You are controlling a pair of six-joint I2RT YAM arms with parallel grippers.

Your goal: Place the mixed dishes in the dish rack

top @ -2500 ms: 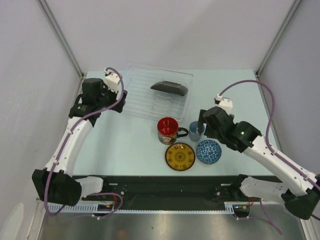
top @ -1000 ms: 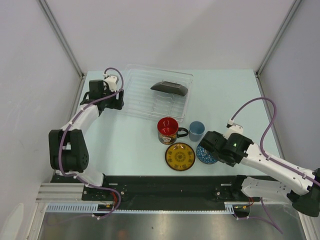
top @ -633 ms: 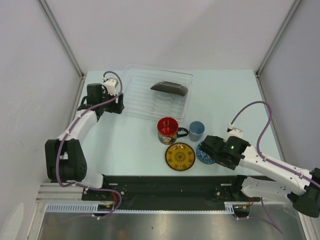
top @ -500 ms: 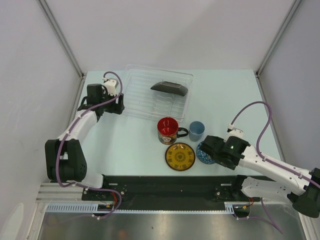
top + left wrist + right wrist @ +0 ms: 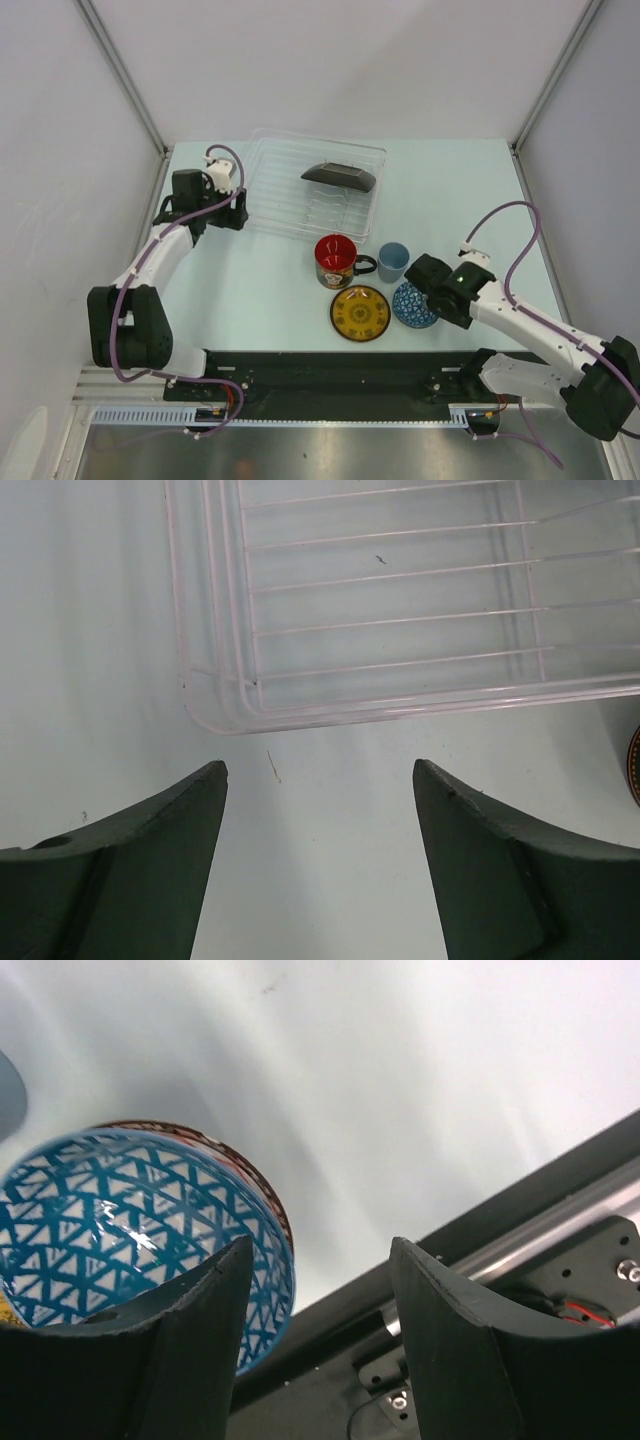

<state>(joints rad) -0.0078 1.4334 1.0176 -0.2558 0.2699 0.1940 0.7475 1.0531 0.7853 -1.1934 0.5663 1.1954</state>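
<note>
Rim of the blue-and-white patterned round bowl (image 5: pixel 115 1210) lies between the parted jaws of the right gripper (image 5: pixel 320 1250) in the right wrist view: one finger hangs over the bowl's inside and the other outside its wall, and nothing is clamped yet. Picking up this bowl looks like the step in hand. To do it well, the gripper should probably sink until both pads overlap the wall, close squarely on the rim and lift straight up, since a shallow pinch on a curved, glossy wall could slip.

In the left wrist view, the left gripper (image 5: pixel 318 780) is spread wide and empty above the pale counter (image 5: pixel 100 630), just short of a near corner of the clear plastic rectangular dish rack (image 5: pixel 215 718) and not touching it.

From overhead, that rack (image 5: pixel 262 205) lies by the far edge, slightly left of the middle. The counts are one rack, two grippers and five dishes. One dish is loaded: the black square floral plate (image 5: pixel 340 176), tilted in the rack's right part. Four wait toward the near edge, right of middle:
- the red mug with a black handle (image 5: pixel 335 258)
- the small light-blue cup (image 5: pixel 393 260), just beside the mug
- the yellow patterned round saucer (image 5: pixel 360 312)
- the bowl (image 5: pixel 410 305), just beside the saucer
</note>
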